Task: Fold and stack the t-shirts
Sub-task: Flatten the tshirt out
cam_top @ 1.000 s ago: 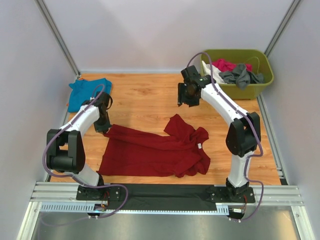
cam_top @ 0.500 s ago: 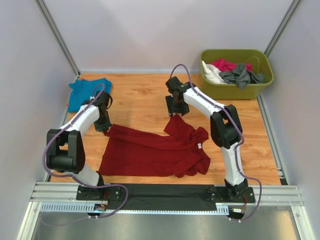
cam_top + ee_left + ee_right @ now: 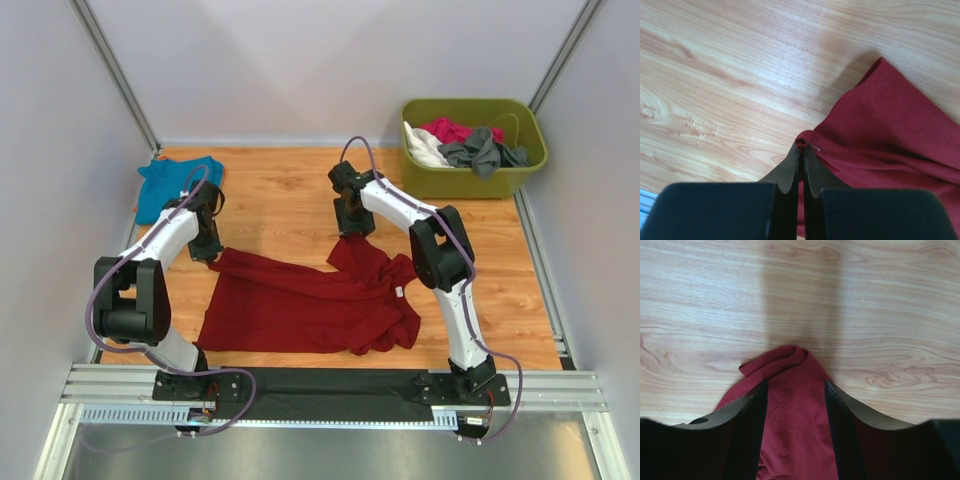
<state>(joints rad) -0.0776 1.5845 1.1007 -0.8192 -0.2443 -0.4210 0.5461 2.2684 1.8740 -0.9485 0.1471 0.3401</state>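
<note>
On the table (image 3: 290,190), the dark red shirt (image 3: 310,300) is lying crumpled between both arms; the teal-blue shirt (image 3: 175,185) is sitting far left. Left wrist view: the left gripper (image 3: 802,147) is pinching that shirt's edge, jaws pressed together. Right wrist view: the right gripper (image 3: 795,385) is straddling a raised fold (jaws spread, not clamped).

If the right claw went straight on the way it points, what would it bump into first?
Most likely the dark red shirt: its bunched edge sits between the right gripper's open jaws, with the wooden table underneath.
</note>
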